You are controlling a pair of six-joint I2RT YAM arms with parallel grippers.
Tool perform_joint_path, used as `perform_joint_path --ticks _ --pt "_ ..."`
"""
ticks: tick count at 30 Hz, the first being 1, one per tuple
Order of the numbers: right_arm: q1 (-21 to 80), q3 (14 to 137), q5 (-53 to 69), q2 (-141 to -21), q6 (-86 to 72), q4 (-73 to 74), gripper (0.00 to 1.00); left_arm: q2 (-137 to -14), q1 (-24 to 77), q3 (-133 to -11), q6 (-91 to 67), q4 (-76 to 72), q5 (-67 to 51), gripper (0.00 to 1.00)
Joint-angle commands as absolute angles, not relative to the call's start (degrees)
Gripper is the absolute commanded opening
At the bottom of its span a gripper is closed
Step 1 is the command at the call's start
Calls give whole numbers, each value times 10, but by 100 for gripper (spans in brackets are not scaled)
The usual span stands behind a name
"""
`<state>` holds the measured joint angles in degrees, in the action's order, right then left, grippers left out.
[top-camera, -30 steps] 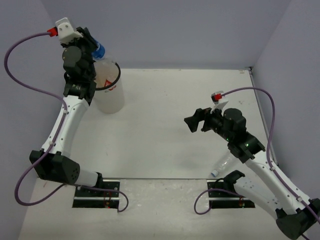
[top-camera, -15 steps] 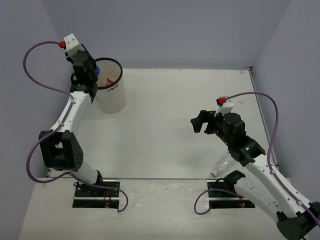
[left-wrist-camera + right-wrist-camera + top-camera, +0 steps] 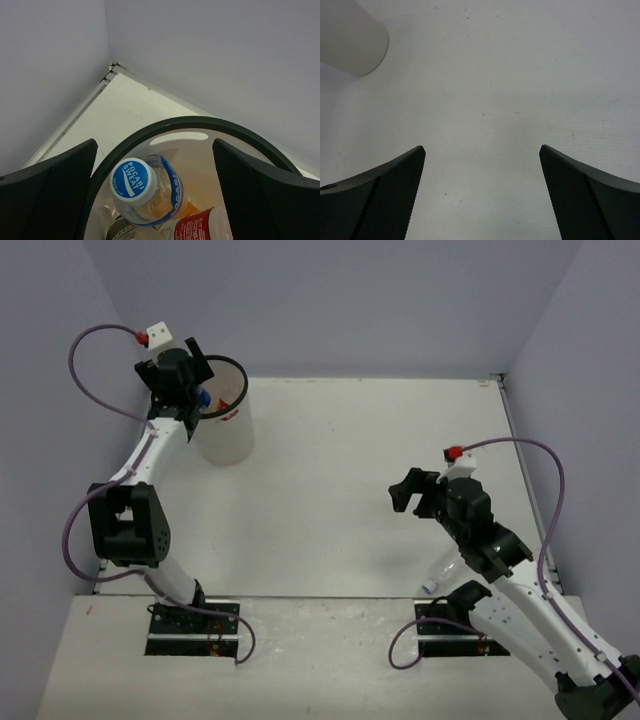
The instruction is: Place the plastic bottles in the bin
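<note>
The bin (image 3: 228, 436) stands at the table's far left; its black rim (image 3: 200, 122) fills the left wrist view. My left gripper (image 3: 196, 372) hangs open just over the rim, and the blue-labelled bottle (image 3: 150, 192) sits loose inside below it (image 3: 154, 145), cap up. Under it lie a red-labelled bottle (image 3: 200, 227), a bit of an orange bottle (image 3: 192, 207) and a black-labelled bottle (image 3: 117, 231). A plain clear bottle (image 3: 441, 573) lies on the table beside the right arm, partly hidden. My right gripper (image 3: 402, 490) is open over bare table (image 3: 481, 148).
Purple-grey walls close in the table on the left, back and right. The bin's white side (image 3: 350, 40) shows at the top left of the right wrist view. The arm bases sit at the near edge.
My left gripper moved over the bin, opened and let go of the blue-labelled bottle, which now sits in the bin. The right arm drifted slightly right and nearer.
</note>
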<state>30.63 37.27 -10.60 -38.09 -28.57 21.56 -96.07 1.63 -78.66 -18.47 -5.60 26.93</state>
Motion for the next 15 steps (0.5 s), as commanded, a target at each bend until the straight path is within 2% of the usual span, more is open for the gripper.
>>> perform_joint_path --ticks 1,8,15 --pt "305 384 -172 -347 -366 265 99 -897 16 -774 -188 -61 258 100" --pt "306 393 -205 -294 -426 371 99 -845 16 -771 -199 -48 220 100" --pt "305 451 -216 -310 -530 565 99 -816 16 -794 -214 -1 153 100"
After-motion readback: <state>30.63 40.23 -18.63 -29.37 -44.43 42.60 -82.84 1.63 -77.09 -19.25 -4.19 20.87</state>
